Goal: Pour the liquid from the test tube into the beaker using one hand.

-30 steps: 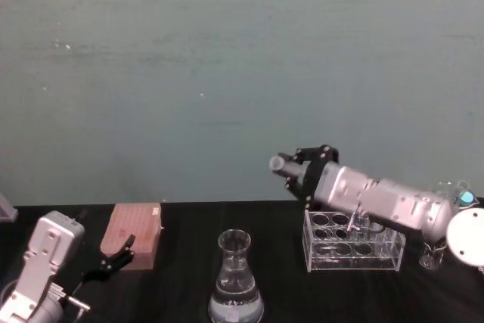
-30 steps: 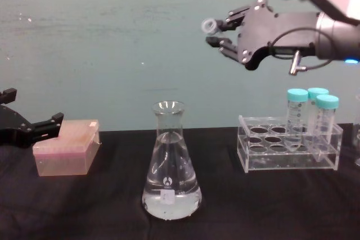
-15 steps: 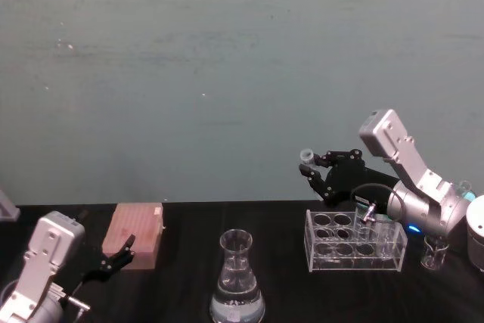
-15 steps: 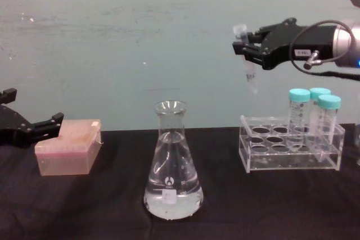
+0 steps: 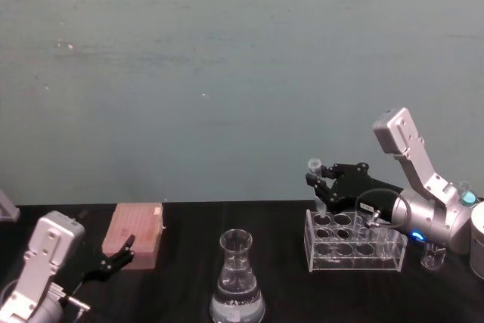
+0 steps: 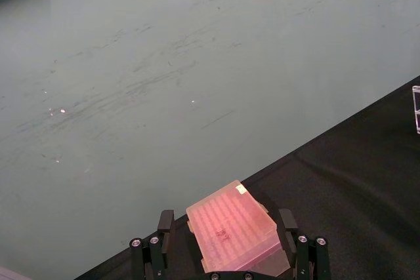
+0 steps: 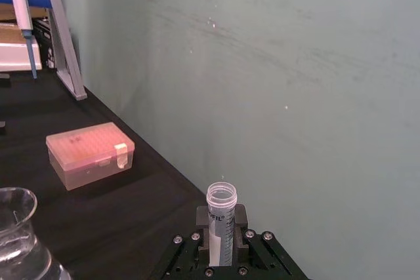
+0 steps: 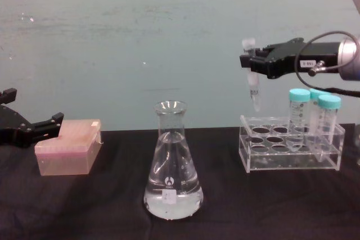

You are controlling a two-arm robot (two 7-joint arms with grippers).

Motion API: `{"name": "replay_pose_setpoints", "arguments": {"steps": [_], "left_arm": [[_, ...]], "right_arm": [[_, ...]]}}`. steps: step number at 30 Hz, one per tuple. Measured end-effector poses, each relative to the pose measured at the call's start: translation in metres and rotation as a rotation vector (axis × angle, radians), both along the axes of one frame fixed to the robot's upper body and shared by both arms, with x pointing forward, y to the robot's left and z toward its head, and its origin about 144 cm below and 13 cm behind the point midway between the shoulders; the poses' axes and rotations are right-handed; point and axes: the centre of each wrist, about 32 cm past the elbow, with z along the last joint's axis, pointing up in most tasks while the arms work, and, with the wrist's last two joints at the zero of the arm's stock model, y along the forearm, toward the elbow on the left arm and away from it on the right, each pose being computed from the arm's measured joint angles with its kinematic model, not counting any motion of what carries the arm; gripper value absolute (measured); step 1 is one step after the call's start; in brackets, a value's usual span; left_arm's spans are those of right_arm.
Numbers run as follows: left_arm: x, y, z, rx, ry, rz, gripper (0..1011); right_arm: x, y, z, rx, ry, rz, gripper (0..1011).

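R arm (image 5: 412, 164): silver casing, blue light, thin black cable.
Tools: matte black, small silver screws, w/ white label on R tool (image 8: 251, 62).

A: What colours? The counter (image 8: 84, 206) is black, the wall (image 8: 140, 37) dull green, the box (image 8: 66, 147) pink.
B: Turquoise caps (image 8: 298, 95) on clear tubes; the flask (image 8: 171, 164) is clear with white marks

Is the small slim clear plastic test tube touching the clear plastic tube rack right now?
Apart. In the chest view the test tube, upright in the right gripper, hangs with teal wall visible between its tip and the rack.
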Motion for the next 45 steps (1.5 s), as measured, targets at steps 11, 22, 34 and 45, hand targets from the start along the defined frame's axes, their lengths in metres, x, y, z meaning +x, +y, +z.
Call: {"name": "replay_pose_setpoints", "arguments": {"steps": [11, 22, 34, 45], "left_arm": [[0.000, 0.000, 0.000, 0.000, 0.000, 0.000, 1000], [0.000, 0.000, 0.000, 0.000, 0.000, 0.000, 1000], [0.000, 0.000, 0.000, 0.000, 0.000, 0.000, 1000], [0.000, 0.000, 0.000, 0.000, 0.000, 0.000, 1000]], "right_arm": [[-0.005, -0.002, -0.011, -0.004, 0.041, -0.005, 208], [-0.004, -0.004, -0.018, -0.014, 0.055, -0.007, 208], [-0.001, -0.004, -0.030, -0.018, 0.078, -0.003, 208], [0.002, -0.005, -0.042, -0.018, 0.094, -0.003, 208]]}}
